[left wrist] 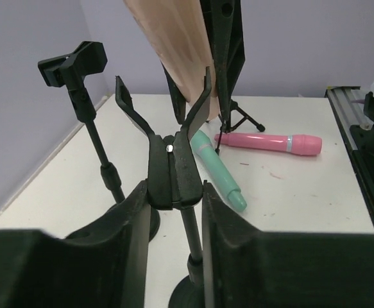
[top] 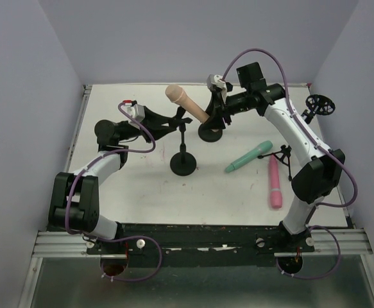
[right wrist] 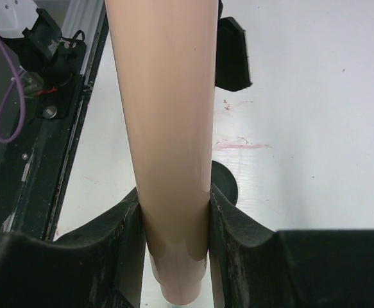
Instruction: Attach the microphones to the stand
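The right gripper [right wrist: 175, 221] pinches the peach microphone [right wrist: 167, 115] near its narrow tail and holds it tilted above the table [top: 142, 192]. The left gripper [left wrist: 174, 192] is pressed onto the clip [left wrist: 167, 160] on top of a stand [top: 183, 160], and the clip's prongs spread in a V. The microphone's tail seems to touch the right prong, though contact is hard to judge. The teal microphone [top: 247, 157] and pink microphone [top: 274, 183] lie flat near a small tripod [top: 283, 154], and a second stand [left wrist: 84, 109] rises close by
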You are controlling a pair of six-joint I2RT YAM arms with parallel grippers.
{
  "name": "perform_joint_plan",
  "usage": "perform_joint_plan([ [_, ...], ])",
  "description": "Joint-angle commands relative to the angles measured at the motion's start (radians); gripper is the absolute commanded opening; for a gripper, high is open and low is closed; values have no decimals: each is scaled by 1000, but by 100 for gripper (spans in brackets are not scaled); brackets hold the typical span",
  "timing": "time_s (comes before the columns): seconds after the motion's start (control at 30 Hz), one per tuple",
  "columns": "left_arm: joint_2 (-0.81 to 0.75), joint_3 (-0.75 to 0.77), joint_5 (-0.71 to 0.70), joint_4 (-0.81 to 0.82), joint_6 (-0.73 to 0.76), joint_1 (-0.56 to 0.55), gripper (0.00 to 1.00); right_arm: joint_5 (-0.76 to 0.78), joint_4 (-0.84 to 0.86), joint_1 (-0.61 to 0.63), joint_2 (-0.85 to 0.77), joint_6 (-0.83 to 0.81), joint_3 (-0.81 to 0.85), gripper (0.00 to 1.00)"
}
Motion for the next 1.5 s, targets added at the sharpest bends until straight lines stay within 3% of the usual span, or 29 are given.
perform_joint_plan([
  [0.0,-22,30,37,-6,14,0,24,40,-14,13,40,-18,51,17],
  [0.67,-16,41,62,3,-18,5,24,156,-104,77,120,-206,56,18],
  [0.7,-16,43,63,0,-19,3,26,153,-103,77,119,-203,57,18],
  [0.83,-35,38,45,-43,-18,6,65,147,-101,77,114,-191,60,20],
  [0.93,-53,27,31,-66,-7,6,81,146,-98,77,109,-185,51,30],
  [1.07,-70,23,22,-86,2,6,87,141,-80,77,102,-151,37,44],
  [1.17,-96,4,8,-99,23,12,98,143,-54,79,89,-102,33,64],
  [1.3,-160,-20,-26,-199,108,31,98,166,-23,79,59,-53,20,84],
  [1.47,-327,-104,-189,-403,307,46,98,199,-6,77,19,-35,5,90],
])
